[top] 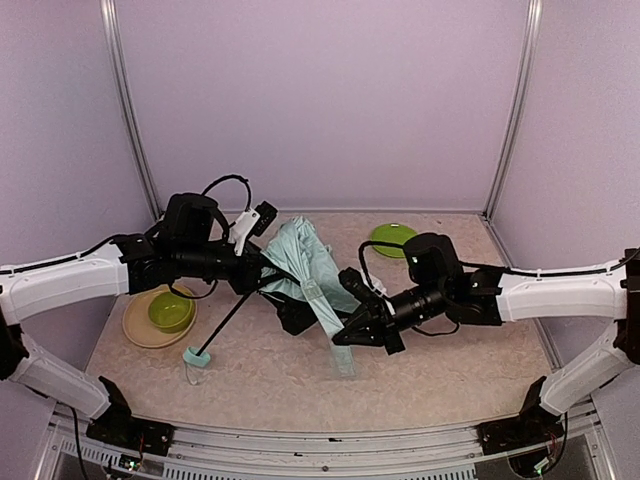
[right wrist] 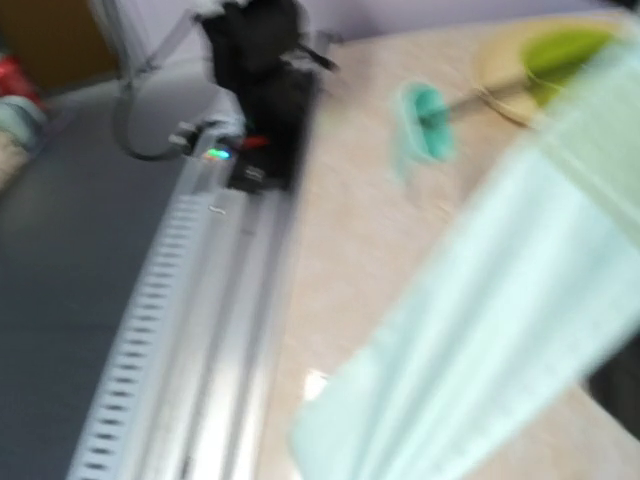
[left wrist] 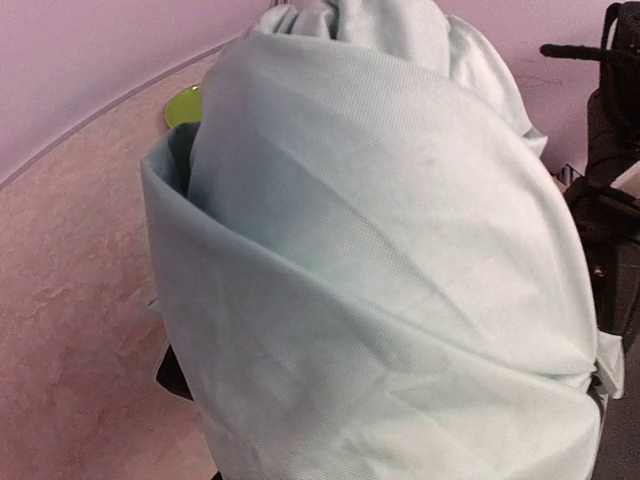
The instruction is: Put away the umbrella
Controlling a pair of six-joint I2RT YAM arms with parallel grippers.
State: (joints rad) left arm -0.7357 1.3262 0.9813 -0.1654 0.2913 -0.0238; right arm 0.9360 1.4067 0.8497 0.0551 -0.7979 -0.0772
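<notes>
The umbrella [top: 308, 262] is held up above mid-table, its mint fabric bunched and partly folded. Its thin black shaft [top: 232, 315] runs down-left to the mint handle [top: 197, 356] above the table. My left gripper [top: 262, 270] is at the top of the shaft, where the fabric begins. It looks shut on the umbrella. In the left wrist view the fabric [left wrist: 380, 280] fills the frame and hides the fingers. My right gripper [top: 345, 330] is at a long hanging strip of the fabric and looks shut on it. The right wrist view is blurred and shows that strip [right wrist: 480, 330] and the handle [right wrist: 425, 120].
A tan plate [top: 135, 325] holding a green bowl [top: 171, 310] sits at the left, close to the handle. A green plate [top: 393, 238] lies at the back right. Purple walls enclose the table. The metal front rail [right wrist: 220, 300] runs along the near edge.
</notes>
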